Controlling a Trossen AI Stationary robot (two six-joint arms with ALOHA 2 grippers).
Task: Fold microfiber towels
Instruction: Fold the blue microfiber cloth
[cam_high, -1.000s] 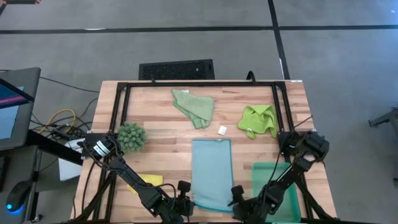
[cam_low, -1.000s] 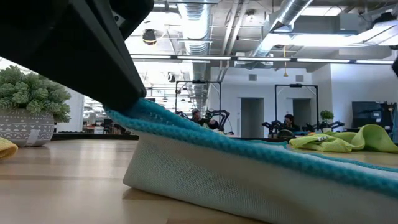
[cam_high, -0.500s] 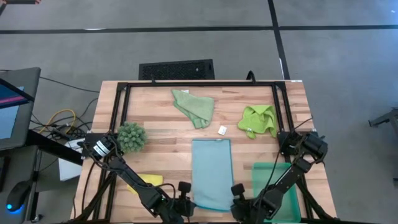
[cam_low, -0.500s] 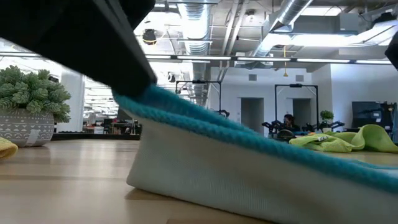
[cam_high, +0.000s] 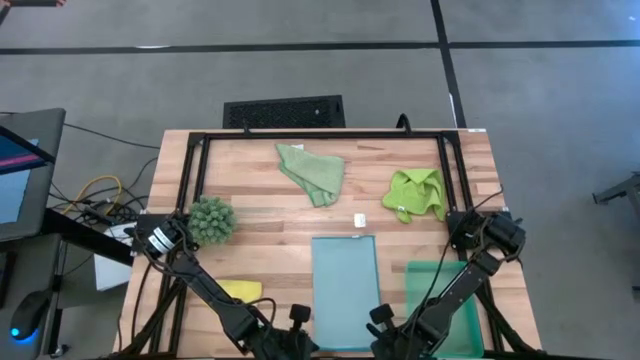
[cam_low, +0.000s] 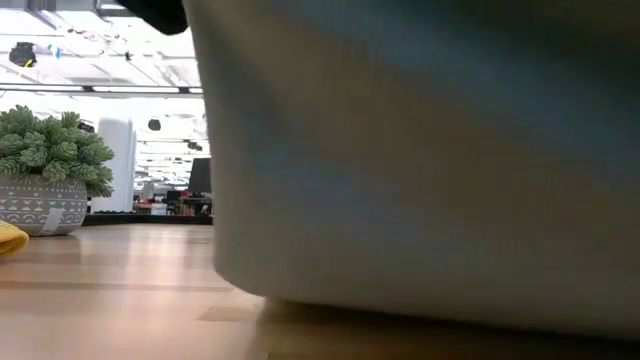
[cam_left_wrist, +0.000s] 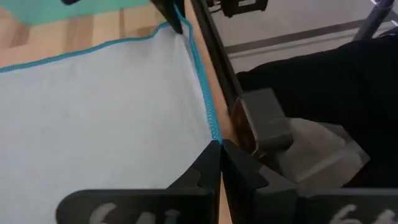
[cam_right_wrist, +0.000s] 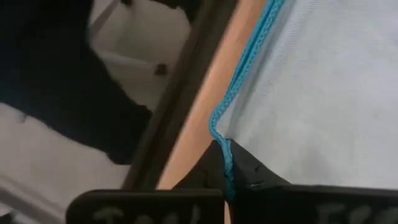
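The light blue towel (cam_high: 345, 290) lies spread lengthwise at the table's near middle; in the low view (cam_low: 420, 150) it fills most of the picture. My left gripper (cam_high: 300, 325) is shut on its near left corner. My right gripper (cam_high: 378, 322) is shut on its near right corner. The pale sage green towel (cam_high: 312, 172) and the lime green towel (cam_high: 415, 193) lie crumpled at the far side. The yellow towel (cam_high: 240, 290) lies at the near left, partly under my left arm. My left gripper pinches the towel's teal-stitched edge at its near left corner (cam_left_wrist: 214, 138) between its two fingers. The near edge is raised off the table; the rest lies flat and drawn out. My right gripper pinches the teal-stitched edge at the near right corner (cam_right_wrist: 222, 138) between its two fingers. The cloth runs away from the fingers, flat and smooth.
A dark-green spiky plant in a pot (cam_high: 212, 220) stands at the left. A teal tray (cam_high: 440, 295) lies at the near right under my right arm. A small white piece (cam_high: 359, 219) lies just past the blue towel. A black frame (cam_high: 320, 133) borders the table.
Both grippers have gone toward the table's near edge with the blue towel's near corners. The whole towel has slid toward the near edge. Its near edge has risen and now fills the low view.
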